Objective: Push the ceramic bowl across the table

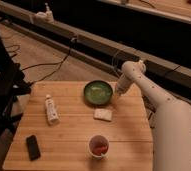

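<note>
The ceramic bowl (98,92) is a round green glazed dish with a darker rim. It sits on the far middle part of the light wooden table (69,137). My gripper (118,93) hangs from the white arm at the bowl's right rim, touching or almost touching it, near the table's far right corner.
A white tube (51,109) lies left of the bowl. A small white block (103,114) lies just in front of the bowl. A white cup with red contents (99,146) stands near the front edge. A black phone (33,147) lies at the front left. Cables run on the floor behind.
</note>
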Controlling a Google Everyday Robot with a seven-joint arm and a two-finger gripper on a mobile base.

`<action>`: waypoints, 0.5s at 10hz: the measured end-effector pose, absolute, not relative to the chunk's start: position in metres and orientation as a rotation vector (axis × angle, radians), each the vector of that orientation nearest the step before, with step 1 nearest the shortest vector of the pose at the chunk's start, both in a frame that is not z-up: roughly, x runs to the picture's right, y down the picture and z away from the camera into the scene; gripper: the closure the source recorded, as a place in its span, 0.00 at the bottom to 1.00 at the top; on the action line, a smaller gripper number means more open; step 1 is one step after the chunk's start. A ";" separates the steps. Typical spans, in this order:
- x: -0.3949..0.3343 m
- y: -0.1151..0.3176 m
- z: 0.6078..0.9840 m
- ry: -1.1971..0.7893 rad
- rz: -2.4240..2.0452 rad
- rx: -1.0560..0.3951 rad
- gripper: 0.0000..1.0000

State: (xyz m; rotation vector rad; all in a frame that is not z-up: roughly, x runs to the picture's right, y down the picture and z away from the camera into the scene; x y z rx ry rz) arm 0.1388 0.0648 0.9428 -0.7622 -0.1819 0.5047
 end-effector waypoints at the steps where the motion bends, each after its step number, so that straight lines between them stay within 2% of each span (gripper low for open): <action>1: 0.128 0.064 0.945 -0.207 0.485 -0.768 1.00; 5: 0.079 0.058 0.954 -0.309 0.393 -0.789 1.00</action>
